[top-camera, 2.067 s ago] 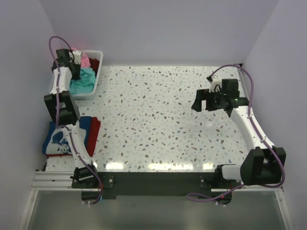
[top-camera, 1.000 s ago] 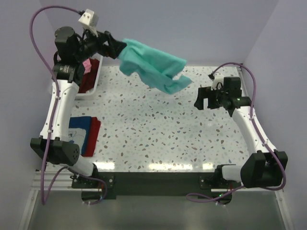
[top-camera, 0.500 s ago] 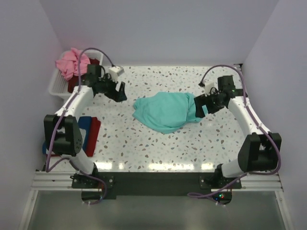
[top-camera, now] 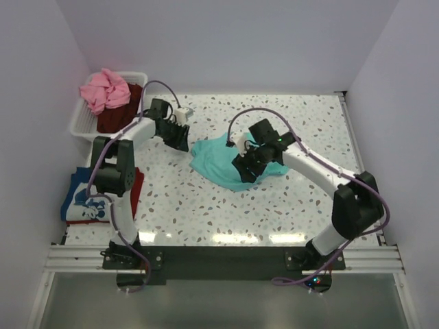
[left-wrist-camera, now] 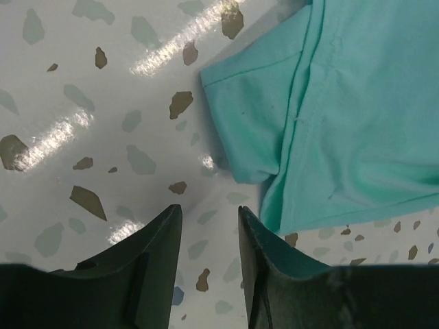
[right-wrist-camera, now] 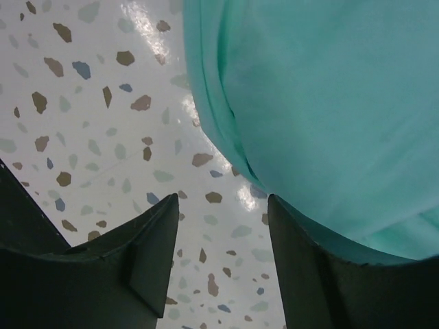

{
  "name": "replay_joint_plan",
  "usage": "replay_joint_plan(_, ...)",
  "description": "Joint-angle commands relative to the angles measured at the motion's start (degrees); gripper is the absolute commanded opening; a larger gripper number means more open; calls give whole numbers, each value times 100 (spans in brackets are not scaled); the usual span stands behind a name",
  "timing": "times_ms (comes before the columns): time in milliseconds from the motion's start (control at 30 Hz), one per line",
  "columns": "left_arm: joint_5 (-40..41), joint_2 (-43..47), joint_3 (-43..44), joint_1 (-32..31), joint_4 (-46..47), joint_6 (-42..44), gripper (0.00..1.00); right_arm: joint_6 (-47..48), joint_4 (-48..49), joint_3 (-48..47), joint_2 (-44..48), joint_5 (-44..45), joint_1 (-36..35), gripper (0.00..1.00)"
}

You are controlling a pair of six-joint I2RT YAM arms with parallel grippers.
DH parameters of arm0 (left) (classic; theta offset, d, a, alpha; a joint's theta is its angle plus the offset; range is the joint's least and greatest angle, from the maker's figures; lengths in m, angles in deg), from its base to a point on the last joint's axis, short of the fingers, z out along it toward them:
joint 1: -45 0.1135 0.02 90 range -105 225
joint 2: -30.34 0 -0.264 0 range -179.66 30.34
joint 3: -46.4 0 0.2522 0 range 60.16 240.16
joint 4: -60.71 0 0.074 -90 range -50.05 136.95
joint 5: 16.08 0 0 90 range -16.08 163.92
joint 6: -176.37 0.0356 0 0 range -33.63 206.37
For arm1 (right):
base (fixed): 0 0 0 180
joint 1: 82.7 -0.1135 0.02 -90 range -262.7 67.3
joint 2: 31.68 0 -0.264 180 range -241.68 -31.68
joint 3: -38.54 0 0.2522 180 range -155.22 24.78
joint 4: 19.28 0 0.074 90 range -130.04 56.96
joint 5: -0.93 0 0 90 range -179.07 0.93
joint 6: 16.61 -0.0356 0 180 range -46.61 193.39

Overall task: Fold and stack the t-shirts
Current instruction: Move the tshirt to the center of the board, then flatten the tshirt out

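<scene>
A teal t-shirt (top-camera: 214,162) lies crumpled and unfolded near the middle of the speckled tabletop (top-camera: 206,209), with a tool at each side of it. The left tool (top-camera: 181,136) is low at the shirt's left edge. In the left wrist view its fingers stand apart and released, with only bare tabletop in the gap between them. The right-hand finger is just beside the hem below a sleeve, though I cannot tell whether it touches the cloth. The right tool (top-camera: 245,168) hangs over the near right part of the shirt. In the right wrist view its fingers are spread wider, also released, with tabletop showing between them and the rounded edge of the teal cloth just ahead, running over toward one finger. Neither tool holds anything. At the far left corner a white basket (top-camera: 81,125) carries a pink t-shirt (top-camera: 104,89) heaped on its rim and a dark red t-shirt (top-camera: 125,114) inside. By the left edge, nearer the arm bases, a blue t-shirt (top-camera: 84,200) with white print lies flat on top of a red t-shirt (top-camera: 138,184).
</scene>
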Motion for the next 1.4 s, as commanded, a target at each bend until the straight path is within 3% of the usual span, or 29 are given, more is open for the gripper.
replay_joint_plan(0,-239,-243,530,38,37,-510,44,-73,746,-430,-460,335,-464,57)
replay_joint_plan(200,-749,-587,724,213,169,-1001,51,-381,1397,-1405,-1471,942,-1369,53)
replay_joint_plan(433,-1223,-640,751,627,125,-1205,54,-583,1662,-2443,-2745,1215,-1766,52)
replay_joint_plan(533,-1496,-307,462,644,64,-1074,54,-671,1522,-2690,-2879,1241,-1775,50)
replay_joint_plan(633,-1593,185,-197,636,195,-1099,56,-663,1635,-2313,-2405,1452,-1696,51)
replay_joint_plan(800,-1497,573,-1165,487,590,-1231,60,-821,1302,-1601,-1447,1031,-934,54)
replay_joint_plan(1033,-847,371,-1254,29,600,-1477,62,-549,810,-608,-295,794,535,57)
replay_joint_plan(1167,-399,301,-1209,12,477,-1504,62,-171,581,-458,-276,723,1502,57)
replay_joint_plan(1367,-117,380,-1306,-129,362,-1311,62,32,327,-921,-1040,399,2680,56)
